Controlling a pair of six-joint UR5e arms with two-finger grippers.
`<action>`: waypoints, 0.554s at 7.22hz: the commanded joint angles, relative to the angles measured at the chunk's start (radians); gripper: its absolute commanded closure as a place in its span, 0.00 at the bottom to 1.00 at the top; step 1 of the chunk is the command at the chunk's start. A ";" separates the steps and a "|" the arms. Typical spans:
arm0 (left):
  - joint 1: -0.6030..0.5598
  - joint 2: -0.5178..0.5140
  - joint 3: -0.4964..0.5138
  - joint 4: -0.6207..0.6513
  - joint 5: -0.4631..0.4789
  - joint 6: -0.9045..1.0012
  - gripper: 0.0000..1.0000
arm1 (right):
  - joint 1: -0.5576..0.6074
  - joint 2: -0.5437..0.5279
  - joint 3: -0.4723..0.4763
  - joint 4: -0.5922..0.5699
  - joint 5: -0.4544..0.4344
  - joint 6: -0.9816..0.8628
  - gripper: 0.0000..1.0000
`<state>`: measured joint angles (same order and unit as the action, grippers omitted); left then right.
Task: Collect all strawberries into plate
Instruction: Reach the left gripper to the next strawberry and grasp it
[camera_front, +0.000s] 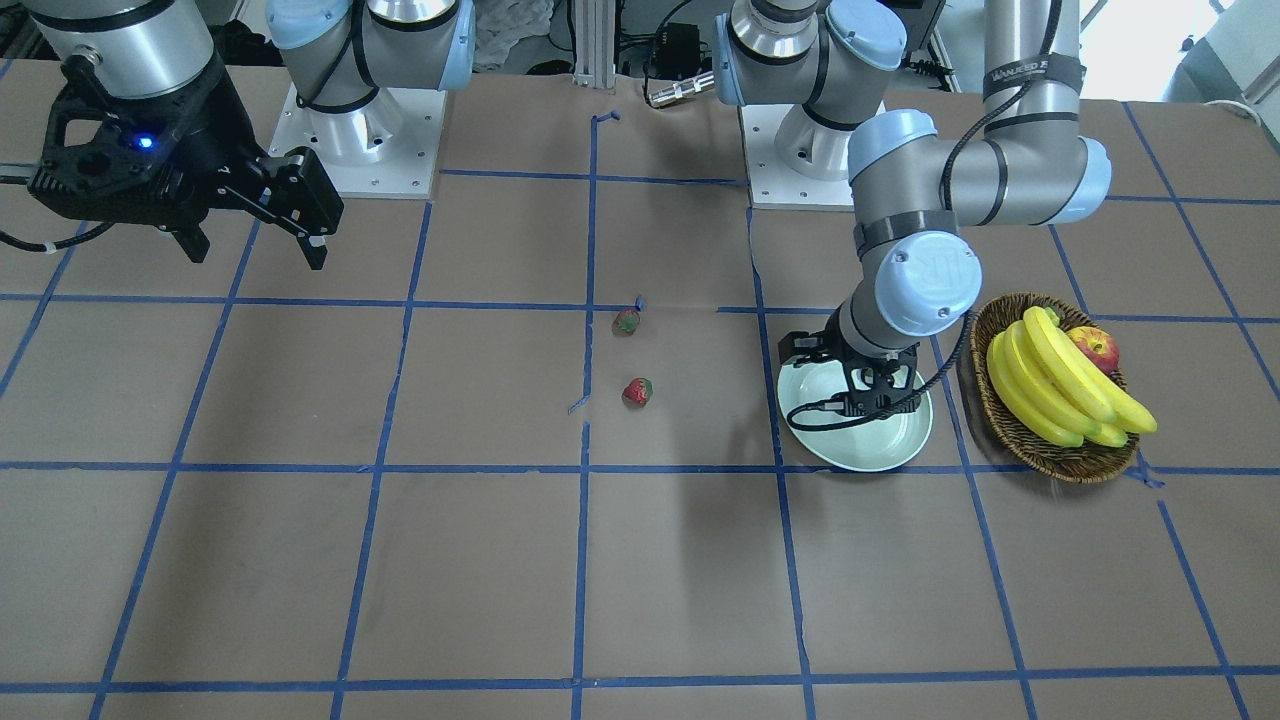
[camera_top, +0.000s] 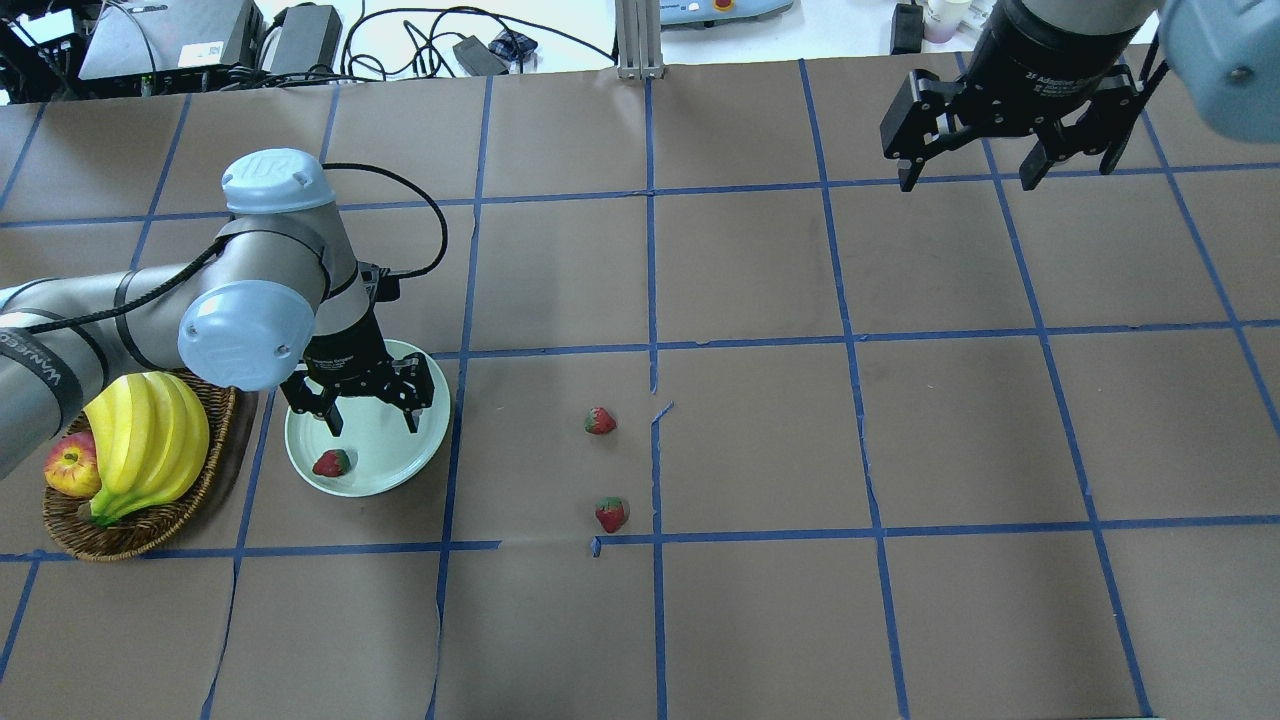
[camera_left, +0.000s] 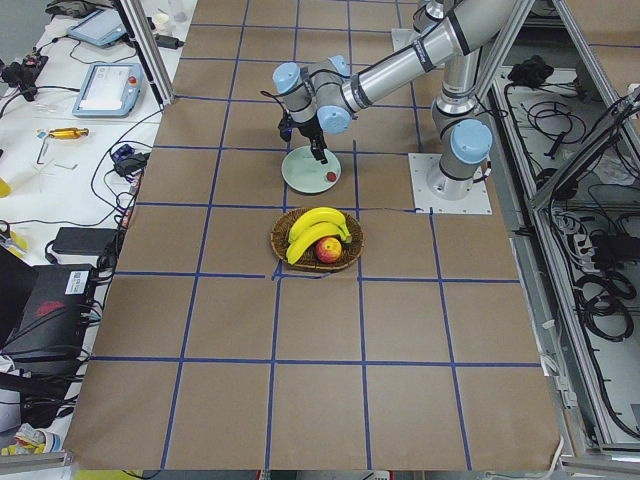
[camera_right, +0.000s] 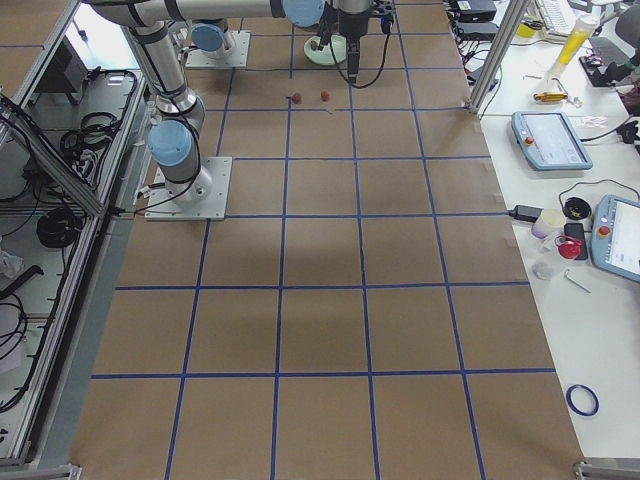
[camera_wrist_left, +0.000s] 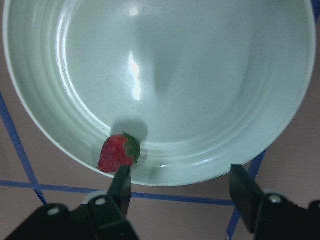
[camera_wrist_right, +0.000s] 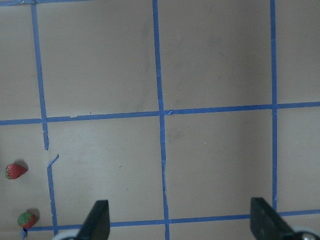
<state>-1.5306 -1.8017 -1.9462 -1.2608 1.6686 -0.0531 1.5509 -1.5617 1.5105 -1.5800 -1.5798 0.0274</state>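
Mint-green and glossy, round and shallow, with a raised rim and faint concentric ridges: the plate, on matte brown paper ruled into squares by blue tape. Inside it, at about 8 o'clock on the overhead view, one strawberry, red and pointed with a green leafy cap, lying on the ridged inner slope close to the rim. Directly over the plate, the left gripper, black fingers spread wide, pinching nothing. On its wrist view, one fingertip just beside the berry; contact impossible to tell.

Out at 3 o'clock from the plate, well apart from it, two more berries on bare paper: the far strawberry near a torn end of tape, and the near strawberry at 6 o'clock from it, close to a tape crossing. Apart from each other.

At 9 o'clock from the plate, just beside it, a brown woven wicker basket with a bunch of smooth yellow bananas and a red-yellow apple.

Far off toward 2 o'clock, high over the paper, the right gripper: black, angular, fingers held wide apart.
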 joint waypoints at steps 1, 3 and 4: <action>-0.212 -0.042 0.044 0.126 -0.039 -0.306 0.03 | 0.000 0.000 0.000 0.000 0.000 0.002 0.00; -0.336 -0.122 0.044 0.309 -0.117 -0.552 0.07 | 0.000 0.000 0.000 0.000 0.001 0.002 0.00; -0.374 -0.154 0.044 0.332 -0.122 -0.594 0.08 | 0.000 0.000 0.000 0.000 0.001 0.002 0.00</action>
<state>-1.8440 -1.9111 -1.9031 -0.9891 1.5683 -0.5599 1.5508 -1.5615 1.5109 -1.5800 -1.5787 0.0291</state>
